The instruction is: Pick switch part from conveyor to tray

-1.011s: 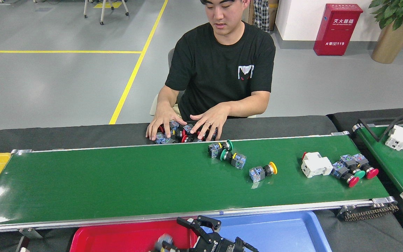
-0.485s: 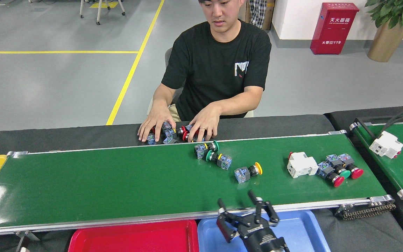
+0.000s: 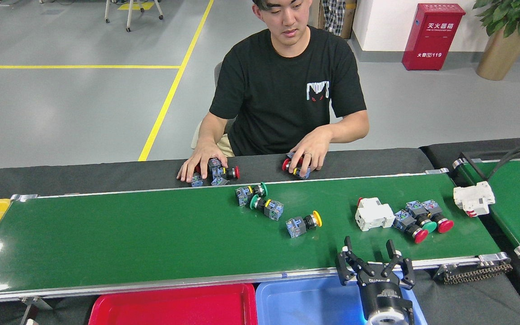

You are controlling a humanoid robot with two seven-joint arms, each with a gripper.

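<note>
Head view, what changed: a second ago my right gripper (image 3: 370, 253) sat low over the red plastic tray (image 3: 174, 307); now it has swung right and forward, standing over the near silver rail of the long dark-green conveyor (image 3: 129, 239), above the blue plastic tray (image 3: 305, 300).
Head view, belt contents: every part has drifted left with the belt since then, so I judge the conveyor is running and my target will not hold still.
Head view, meaning for the task: I carry nothing, so I judge this as the reach for the next pick.
Head view, gripper state: right gripper fingers spread wide, empty, pointing away from me toward the belt.
Head view, left gripper: out of sight.
Head view, task's thing: the white boxy switch part (image 3: 374, 214) lies on the conveyor just beyond my fingertips, roughly centred between them.
Head view, neighbours: a cluster of blue-bodied push buttons with red and green caps (image 3: 420, 216) touches or nearly touches its right side; I cannot tell which.
Head view, other candidate: a yellow-capped push button (image 3: 304, 223) lies to my left, near but apart.
Head view, person: a seated person's hands (image 3: 201, 164) rest on parts on the black desk (image 3: 84, 174) beyond the belt.
</note>
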